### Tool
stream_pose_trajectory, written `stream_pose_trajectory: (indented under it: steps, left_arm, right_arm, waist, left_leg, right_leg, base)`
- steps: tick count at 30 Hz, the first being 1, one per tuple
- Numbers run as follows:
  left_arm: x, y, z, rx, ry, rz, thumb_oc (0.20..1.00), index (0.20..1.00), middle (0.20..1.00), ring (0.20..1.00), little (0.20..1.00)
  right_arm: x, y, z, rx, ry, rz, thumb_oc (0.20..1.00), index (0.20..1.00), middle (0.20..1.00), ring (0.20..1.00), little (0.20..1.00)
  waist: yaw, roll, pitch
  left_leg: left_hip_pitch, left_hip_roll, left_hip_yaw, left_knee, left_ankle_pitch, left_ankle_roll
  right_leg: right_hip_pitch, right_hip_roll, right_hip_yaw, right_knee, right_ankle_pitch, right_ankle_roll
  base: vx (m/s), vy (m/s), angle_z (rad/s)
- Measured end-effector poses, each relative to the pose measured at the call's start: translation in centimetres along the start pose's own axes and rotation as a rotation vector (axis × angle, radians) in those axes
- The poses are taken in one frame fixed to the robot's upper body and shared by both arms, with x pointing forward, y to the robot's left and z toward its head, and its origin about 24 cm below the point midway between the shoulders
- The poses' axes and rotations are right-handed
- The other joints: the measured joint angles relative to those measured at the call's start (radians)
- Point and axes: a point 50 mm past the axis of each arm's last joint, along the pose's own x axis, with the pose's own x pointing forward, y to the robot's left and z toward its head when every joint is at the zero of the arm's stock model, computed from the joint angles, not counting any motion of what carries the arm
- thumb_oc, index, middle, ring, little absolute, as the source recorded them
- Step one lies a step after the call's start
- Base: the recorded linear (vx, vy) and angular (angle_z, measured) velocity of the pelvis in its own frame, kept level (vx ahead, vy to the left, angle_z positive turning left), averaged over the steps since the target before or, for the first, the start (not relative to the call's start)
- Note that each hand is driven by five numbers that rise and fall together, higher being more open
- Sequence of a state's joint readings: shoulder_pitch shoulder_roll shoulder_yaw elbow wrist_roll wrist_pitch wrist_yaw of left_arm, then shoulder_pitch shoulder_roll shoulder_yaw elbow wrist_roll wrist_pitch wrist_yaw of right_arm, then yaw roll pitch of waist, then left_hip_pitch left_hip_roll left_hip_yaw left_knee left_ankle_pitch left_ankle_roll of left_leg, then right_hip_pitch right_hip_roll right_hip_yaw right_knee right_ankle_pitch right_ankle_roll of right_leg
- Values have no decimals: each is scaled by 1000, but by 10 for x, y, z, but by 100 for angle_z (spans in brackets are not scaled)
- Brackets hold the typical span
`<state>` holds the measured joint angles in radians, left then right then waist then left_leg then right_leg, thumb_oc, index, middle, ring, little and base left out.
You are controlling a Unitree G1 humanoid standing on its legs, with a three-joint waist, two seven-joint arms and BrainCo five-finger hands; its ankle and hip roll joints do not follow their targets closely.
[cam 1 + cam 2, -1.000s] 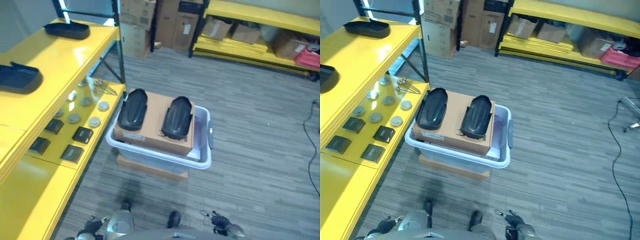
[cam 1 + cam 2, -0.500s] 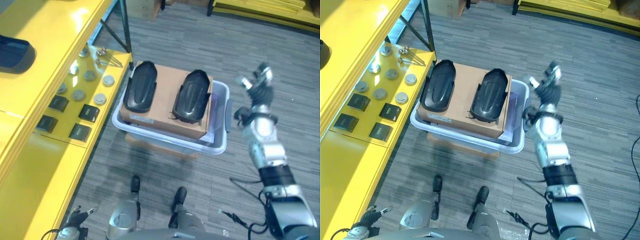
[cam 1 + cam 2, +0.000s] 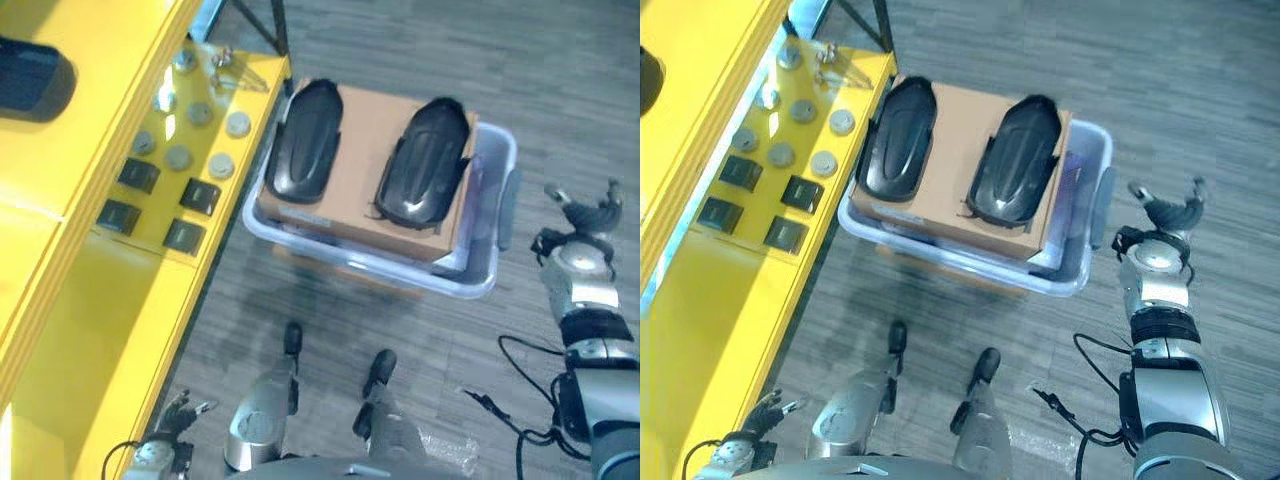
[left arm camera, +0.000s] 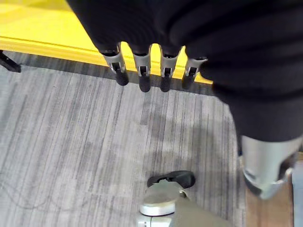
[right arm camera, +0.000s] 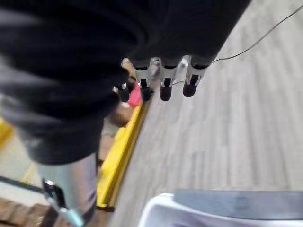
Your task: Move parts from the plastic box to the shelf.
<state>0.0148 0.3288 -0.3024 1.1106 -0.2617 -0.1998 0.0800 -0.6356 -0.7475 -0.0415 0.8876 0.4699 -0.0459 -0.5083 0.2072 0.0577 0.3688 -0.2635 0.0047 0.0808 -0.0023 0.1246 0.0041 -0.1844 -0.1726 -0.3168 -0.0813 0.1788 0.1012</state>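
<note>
Looking down from the head camera, I see the long yellow metal shelf (image 3: 70,330) running along the left side, the biggest thing in the scene, over a grey striped carpet floor (image 3: 560,90). On its lower level lie small round grey discs (image 3: 221,165), a few flat dark square pads (image 3: 184,236) and a bunch of thin metal pieces (image 3: 222,68); on the upper level a black moulded tray part (image 3: 35,78) sits at the edge of the view.

Just beside the shelf stands the translucent pale plastic box (image 3: 482,268), resting on a low brown base. A brown cardboard carton (image 3: 365,150) sits in it, and two black oval moulded plastic parts (image 3: 308,152) (image 3: 423,162) lie side by side on top of the carton. A white label shows on the carton's near side, but I cannot read it.

My right hand (image 3: 585,215) is raised just beside the box's right end, apart from it, with fingers (image 5: 164,80) straight and spread, holding nothing. The right wrist view adds a corner of the box rim (image 5: 161,208) below the hand and another yellow shelf edge far off.

My left hand (image 3: 172,420) hangs low by the shelf front; its own wrist view shows relaxed fingers (image 4: 142,71) over the carpet, empty.
</note>
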Motion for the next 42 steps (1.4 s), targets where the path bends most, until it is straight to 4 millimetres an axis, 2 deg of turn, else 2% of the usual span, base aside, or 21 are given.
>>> stream_pose_trajectory:
  steps: [4, 10, 15, 25, 31, 37, 42]
  left_arm:
    - [4, -4, 13, -7, -33, -12, 1000, 1000, 1000, 1000, 1000]
    - [6, -4, 18, -15, -49, -13, 1000, 1000, 1000, 1000, 1000]
    - [6, -4, 18, -26, -53, -12, 1000, 1000, 1000, 1000, 1000]
    - [6, -4, 19, -38, -60, -15, 1000, 1000, 1000, 1000, 1000]
    - [6, -3, 19, -43, -59, -23, 1000, 1000, 1000, 1000, 1000]
    - [6, -3, 18, -57, -57, -19, 1000, 1000, 1000, 1000, 1000]
    - [6, -2, 18, -64, -57, -18, 1000, 1000, 1000, 1000, 1000]
  right_arm:
    - [4, 4, -1, 33, 38, -14, 1000, 1000, 1000, 1000, 1000]
    - [5, 28, 32, 75, -52, 73, 1000, 1000, 1000, 1000, 1000]
    - [4, 38, 47, 88, -90, 102, 1000, 1000, 1000, 1000, 1000]
    - [6, 34, 47, 114, -69, 84, 1000, 1000, 1000, 1000, 1000]
    - [5, 35, 37, 69, -13, 101, 1000, 1000, 1000, 1000, 1000]
    - [-6, 56, 25, -1, 8, 202, 1000, 1000, 1000, 1000, 1000]
    - [-10, 65, 21, -16, 14, 231, 1000, 1000, 1000, 1000, 1000]
  waist:
    - [18, 25, 40]
    - [49, 27, 43]
    - [73, 27, 43]
    - [64, 24, 43]
    - [66, 20, 42]
    - [73, 8, 38]
    - [81, 8, 38]
  left_leg:
    - [-15, 0, -4, -1, 7, 1]
    - [-21, -2, -23, -2, 8, 0]
    - [-21, -8, -29, -3, 9, 1]
    - [3, -15, -31, -17, 19, 3]
    - [2, -16, -31, -18, 25, 5]
    - [-8, -17, -43, -18, 29, 1]
    - [-17, -19, -53, -18, 30, -2]
  right_leg:
    - [-12, 0, -10, 0, 6, -3]
    - [-9, 0, -26, 0, 6, -2]
    - [-5, -5, -26, 0, 5, -2]
    - [15, -12, -26, 0, 6, 3]
    - [15, -13, -25, 0, 9, 6]
    - [10, -13, -33, 0, 10, 8]
    - [8, -14, -45, 0, 10, 8]
  base:
    - [-38, 1, 7]
    - [-9, 34, 8]
    - [22, 33, 5]
    - [15, 12, 2]
    - [0, 0, 0]
    - [-2, 14, 4]
    - [6, 14, 7]
